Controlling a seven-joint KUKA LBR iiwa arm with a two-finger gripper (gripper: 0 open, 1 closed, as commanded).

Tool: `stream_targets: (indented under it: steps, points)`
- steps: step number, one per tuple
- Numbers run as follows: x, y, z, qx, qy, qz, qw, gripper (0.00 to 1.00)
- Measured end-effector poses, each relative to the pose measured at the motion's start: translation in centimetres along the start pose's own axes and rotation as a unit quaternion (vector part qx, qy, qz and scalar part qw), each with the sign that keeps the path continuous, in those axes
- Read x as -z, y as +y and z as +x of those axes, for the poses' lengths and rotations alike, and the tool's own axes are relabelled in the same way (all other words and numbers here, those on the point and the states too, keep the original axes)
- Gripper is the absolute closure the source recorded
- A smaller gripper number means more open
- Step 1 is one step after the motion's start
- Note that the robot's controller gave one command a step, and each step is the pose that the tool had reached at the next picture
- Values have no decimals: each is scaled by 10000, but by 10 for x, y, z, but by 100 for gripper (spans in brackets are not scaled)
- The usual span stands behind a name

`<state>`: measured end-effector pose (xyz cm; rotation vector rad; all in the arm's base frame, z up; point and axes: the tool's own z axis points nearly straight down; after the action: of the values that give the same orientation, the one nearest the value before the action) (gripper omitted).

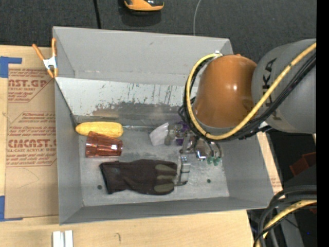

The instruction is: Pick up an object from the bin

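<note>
Bin (128, 55): grey sheet metal, sloped walls, with a scuffed and scratched floor. Arm (293, 86): grey casing with dark lettering, partly crossed by a cable, legible as KUKA. The wrist carries a glossy, rounded orange cover (226, 94) ringed by a yellow cable (193, 86). Gripper (183, 171): bright metal, low in the bin's right half, at the fingertip end of the glove (134, 176); whether it is open or closed cannot be told. The glove is dark brown, soft and matte, and lies flat along the near wall with its cuff to the left. Corn cob (99, 129): yellow, smooth, elongated, at the far left. Red piece (103, 148): translucent, ribbed, just beside the cob on its near side. Wrapper (159, 134): clear, crumpled plastic, mid-floor. Purple item (178, 131): small, beside the wrapper, partly under the wrist. Green item (214, 161): small, right of the gripper.
</note>
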<state>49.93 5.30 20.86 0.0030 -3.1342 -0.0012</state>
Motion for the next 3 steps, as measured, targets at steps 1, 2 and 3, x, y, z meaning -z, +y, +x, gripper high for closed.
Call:
stream_targets:
  steps: [1, 2, 3]
  points:
    - [4, 0, -2, -5, -42, -3, 10000, 0]
    - [-34, 9, -8, 234, -85, 3, 9997, 0]
    - [-48, 13, -7, 298, -71, 6, 9995, 0]
